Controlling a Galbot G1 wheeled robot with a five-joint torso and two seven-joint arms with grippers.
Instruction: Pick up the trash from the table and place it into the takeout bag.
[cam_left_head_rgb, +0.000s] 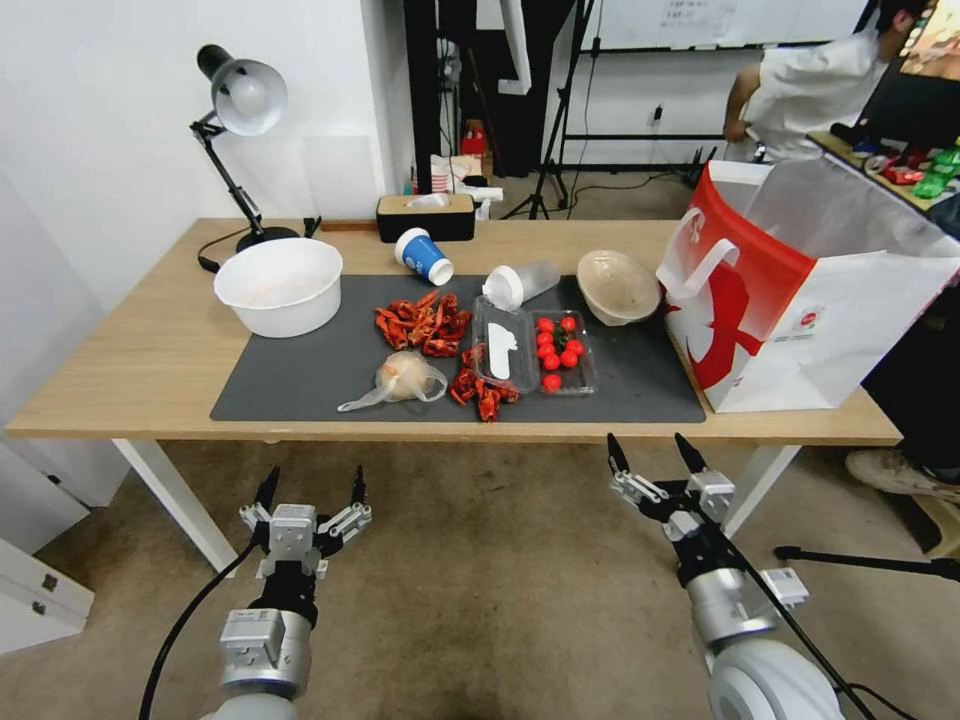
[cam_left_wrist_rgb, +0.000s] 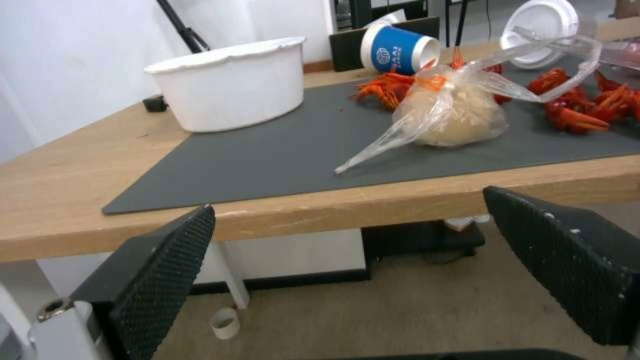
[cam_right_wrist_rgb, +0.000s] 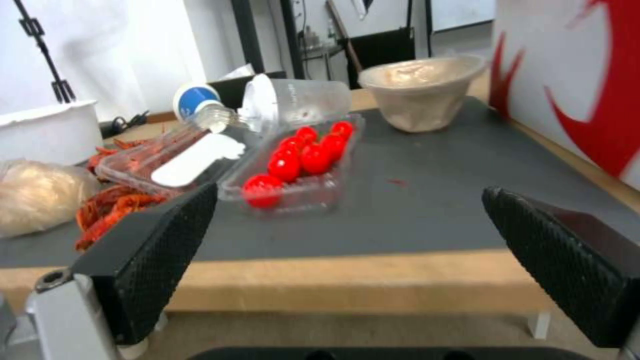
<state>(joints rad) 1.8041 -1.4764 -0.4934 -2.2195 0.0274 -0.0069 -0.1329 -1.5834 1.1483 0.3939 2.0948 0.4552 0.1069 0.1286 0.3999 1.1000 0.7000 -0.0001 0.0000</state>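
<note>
Left gripper (cam_left_head_rgb: 311, 484): below the near edge of the long light-wood surface (cam_left_head_rgb: 150, 360), over the carpet, black fingers (cam_left_wrist_rgb: 160, 270) spread apart, holding nothing.
Right gripper (cam_left_head_rgb: 655, 452): just below the near edge further right, fingers (cam_right_wrist_rgb: 567, 260) likewise apart and empty.
Small clear plastic bag (cam_left_head_rgb: 400, 380): knotted, lying near the front of the dark grey rectangular mat (cam_left_head_rgb: 300, 380); pale contents hard to identify.
Blue paper cup (cam_left_head_rgb: 423, 256): tipped on its side at the mat's back edge.
Translucent white-lidded cup (cam_left_head_rgb: 520, 284): on its side, behind the clear box of red tomatoes (cam_left_head_rgb: 560, 350).
Tan round bowl (cam_left_head_rgb: 617, 286): upright, just beside the takeout bag.
Large red-and-white paper takeout bag (cam_left_head_rgb: 800, 300): upright at the right end, mouth open; its far side is cut off by the picture edge.
Large white bowl (cam_left_head_rgb: 279, 285): on the mat's left back corner.
</note>
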